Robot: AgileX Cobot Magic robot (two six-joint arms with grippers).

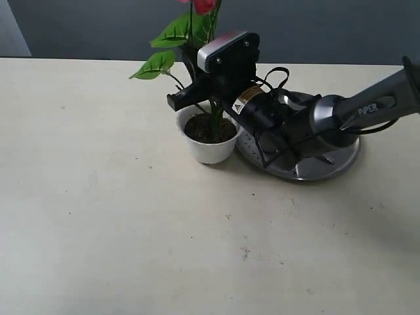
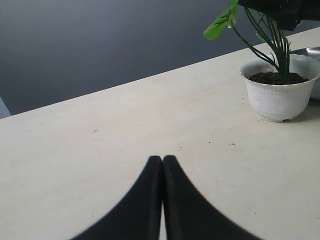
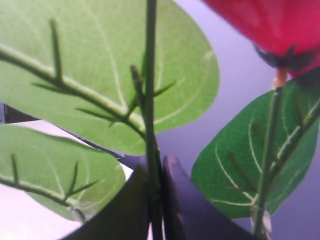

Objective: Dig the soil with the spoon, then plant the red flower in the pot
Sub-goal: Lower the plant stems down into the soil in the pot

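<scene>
The white scalloped pot (image 1: 209, 146) stands mid-table, filled with dark soil (image 1: 205, 130). The red flower (image 1: 203, 5) stands upright with its stalk in the soil and green leaves (image 1: 157, 64) spreading left. My right gripper (image 1: 184, 98) reaches in just above the pot and is shut on a thin green stem (image 3: 150, 100), with a red bloom (image 3: 265, 25) and big leaves (image 3: 100, 60) close around it. Well to the left of the pot (image 2: 279, 97), my left gripper (image 2: 162, 159) hovers over bare table, shut and holding nothing. I cannot make out the spoon.
A round shiny steel plate (image 1: 331, 164) lies just to the right of the pot, mostly covered by my right arm (image 1: 328, 115). A few soil crumbs (image 1: 244, 252) dot the beige table (image 1: 98, 197). A dark wall runs along the far edge.
</scene>
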